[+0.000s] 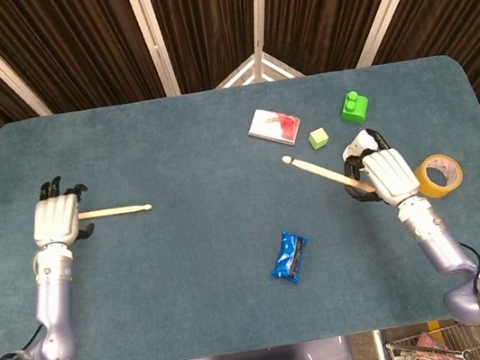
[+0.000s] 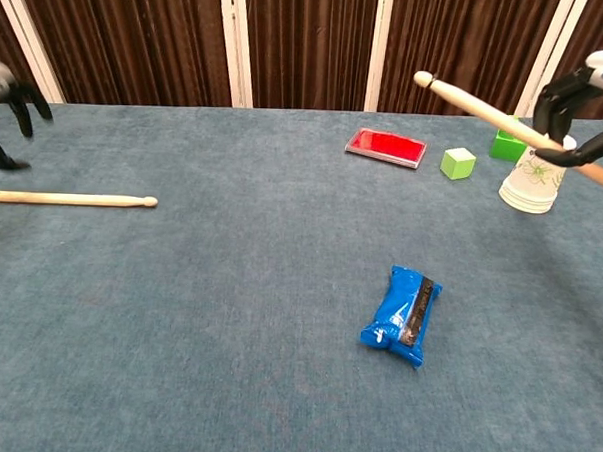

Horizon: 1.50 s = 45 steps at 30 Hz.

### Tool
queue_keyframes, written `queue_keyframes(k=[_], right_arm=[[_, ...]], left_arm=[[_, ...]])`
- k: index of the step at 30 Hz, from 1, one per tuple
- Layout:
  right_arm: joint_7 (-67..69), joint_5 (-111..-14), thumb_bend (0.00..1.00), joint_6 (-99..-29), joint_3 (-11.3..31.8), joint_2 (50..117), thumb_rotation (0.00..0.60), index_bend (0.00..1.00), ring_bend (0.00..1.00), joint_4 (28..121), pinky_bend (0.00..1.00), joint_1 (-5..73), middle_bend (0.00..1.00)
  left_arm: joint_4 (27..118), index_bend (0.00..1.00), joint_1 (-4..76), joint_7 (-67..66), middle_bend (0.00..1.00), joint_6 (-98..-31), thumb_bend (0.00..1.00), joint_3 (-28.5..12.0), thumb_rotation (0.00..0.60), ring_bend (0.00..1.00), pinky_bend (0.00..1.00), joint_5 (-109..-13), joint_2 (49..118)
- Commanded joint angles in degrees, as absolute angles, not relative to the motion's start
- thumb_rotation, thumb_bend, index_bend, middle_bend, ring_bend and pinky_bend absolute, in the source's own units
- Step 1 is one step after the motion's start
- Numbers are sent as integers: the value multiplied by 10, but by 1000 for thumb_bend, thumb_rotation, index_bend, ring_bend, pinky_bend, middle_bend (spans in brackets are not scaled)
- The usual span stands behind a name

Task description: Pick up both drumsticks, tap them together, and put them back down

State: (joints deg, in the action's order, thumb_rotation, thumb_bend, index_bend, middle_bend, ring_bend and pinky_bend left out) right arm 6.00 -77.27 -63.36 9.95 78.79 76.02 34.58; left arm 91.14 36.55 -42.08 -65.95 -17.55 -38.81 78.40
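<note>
Near the left edge of the blue-green felt-covered table [image 1: 190,270], the left hand [image 1: 55,218] hovers with its fingers spread and nothing in them; in the chest view it [image 2: 9,98] sits raised above the surface. Just below and beside it lies a pale wooden drumstick [image 1: 114,212], flat on the table, its long axis running parallel to the near edge, butt end under the hand and rounded tip pointing toward the table's middle; the chest view shows the same stick [image 2: 74,199] lying free of the fingers. Toward the near edge, right of centre, rests a blue foil snack packet [image 1: 289,257]. Further back sits a flat red-and-white card packet [image 1: 273,124], then a small light-green cube [image 1: 318,138] and a bright green toy brick [image 1: 354,107] closer to the far right corner. The second pale wooden drumstick [image 1: 323,171] is lifted off the surface, clasped by the right hand [image 1: 387,174], its long axis slanting with the tip pointing up and toward the table's middle, the butt jutting past the hand toward the right edge, as the chest view [image 2: 506,125] shows. A white patterned paper cup [image 2: 532,182] stands upside down just behind that hand, and a roll of tan packing tape [image 1: 440,175] lies near the right edge.
</note>
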Motion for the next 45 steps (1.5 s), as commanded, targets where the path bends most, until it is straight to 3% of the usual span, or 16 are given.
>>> queue_keyframes(k=[1,9,19,24,40,45], right_arm=[[15,-768,512,-630,95,815,600,724,461,753,39,351,666],[-138,-802,512,-626,73,895,600,724,461,668,39,386,666],[-243,-858,515,-608,35,970,600,724,462,548,39,420,666],[-232,-857,515,-604,33,1014,600,727,462,497,39,419,666],[-183,-827,514,-579,61,1032,600,725,462,457,39,422,666],[-210,-803,517,-554,67,1019,600,630,458,475,39,417,634]], left_arm=[[1025,209,344,-407,242,-686,360,-213,600,0,0,-354,688],[1077,207,306,-303,169,-664,358,-207,600,0,0,-416,619],[1044,207,271,-202,142,-667,358,-192,600,0,0,-483,593],[1027,207,261,-162,142,-664,358,-187,600,0,0,-501,584],[1006,206,264,-147,133,-651,358,-167,600,0,0,-499,579],[1003,206,271,-153,131,-648,358,-163,600,0,0,-495,584]])
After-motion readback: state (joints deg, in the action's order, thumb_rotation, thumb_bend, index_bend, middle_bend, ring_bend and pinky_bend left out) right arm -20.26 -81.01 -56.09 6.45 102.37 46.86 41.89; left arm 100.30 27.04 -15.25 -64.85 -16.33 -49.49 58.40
